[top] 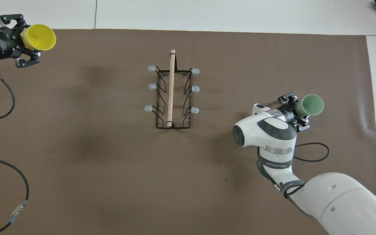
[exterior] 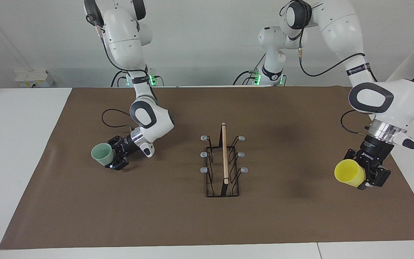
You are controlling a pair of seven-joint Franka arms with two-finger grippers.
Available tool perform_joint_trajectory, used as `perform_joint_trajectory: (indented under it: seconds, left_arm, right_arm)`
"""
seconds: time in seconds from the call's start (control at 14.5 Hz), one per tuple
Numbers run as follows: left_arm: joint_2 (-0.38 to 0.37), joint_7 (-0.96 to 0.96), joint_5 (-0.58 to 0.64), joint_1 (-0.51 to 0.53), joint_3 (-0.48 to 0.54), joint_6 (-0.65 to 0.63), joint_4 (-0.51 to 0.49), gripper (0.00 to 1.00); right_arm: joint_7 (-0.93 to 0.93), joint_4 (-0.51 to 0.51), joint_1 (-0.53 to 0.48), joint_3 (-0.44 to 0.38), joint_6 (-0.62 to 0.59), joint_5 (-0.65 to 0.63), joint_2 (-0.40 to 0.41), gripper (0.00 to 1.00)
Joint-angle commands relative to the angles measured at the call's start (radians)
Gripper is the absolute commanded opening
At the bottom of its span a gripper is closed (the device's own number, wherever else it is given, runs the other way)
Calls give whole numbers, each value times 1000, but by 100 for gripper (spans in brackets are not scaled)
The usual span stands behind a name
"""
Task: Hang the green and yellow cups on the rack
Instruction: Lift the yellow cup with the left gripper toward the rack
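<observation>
The left hand (exterior: 362, 175) is closed tight on the yellow cup (exterior: 349, 173). The cup lies tipped on its side in the grip, up in the air. It hangs over the brown mat (exterior: 286, 223), close to the mat's edge at the left arm's end of the surface (exterior: 20, 151). In the overhead view the yellow cup (top: 39, 37) sits right by a corner of the mat.

The right hand (exterior: 114, 154) is closed tight on the green cup (exterior: 102, 154). This cup is tipped too, with its open mouth turned away from the arm. It hangs low over the mat, toward the right arm's end. In the overhead view the green cup (top: 310, 105) is near the mat's side edge, with a strip of mat between them.

The rack (exterior: 222, 169) stands in the middle of the mat, between the two hands and well apart from both. Its wooden rod (exterior: 224, 153) runs along the top. Its grey-tipped prongs (exterior: 203, 154) stick out on both sides, and each one is bare.

There is wide bare mat on both sides of the rack, between it and each cup. A black cable (exterior: 111, 120) loops on the mat beside the right arm.
</observation>
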Motion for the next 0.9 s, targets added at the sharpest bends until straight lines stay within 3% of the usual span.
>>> perform_joint_trajectory:
  seconds: [0.0, 0.28, 0.41, 0.55, 0.83]
  left_arm:
    - [-43, -24, 21, 1, -12, 0, -10, 0]
    - [-112, 52, 23, 6, -13, -30, -27, 0]
    - [-142, 185, 26, 23, -16, -176, -24, 0]
    - [-170, 301, 24, 27, -18, -221, -32, 0]
    - [-274, 506, 24, 29, -53, -224, -122, 0]
  right_arm:
    - [-54, 53, -15, 6, 8, 73, 6, 0]
    - [-102, 157, -24, 12, 14, 327, 2, 0]
    - [-96, 190, -26, 12, 35, 479, -17, 0]
    - [-88, 227, -27, 10, 35, 635, -37, 0]
    - [-86, 285, -81, 12, 43, 804, -63, 0]
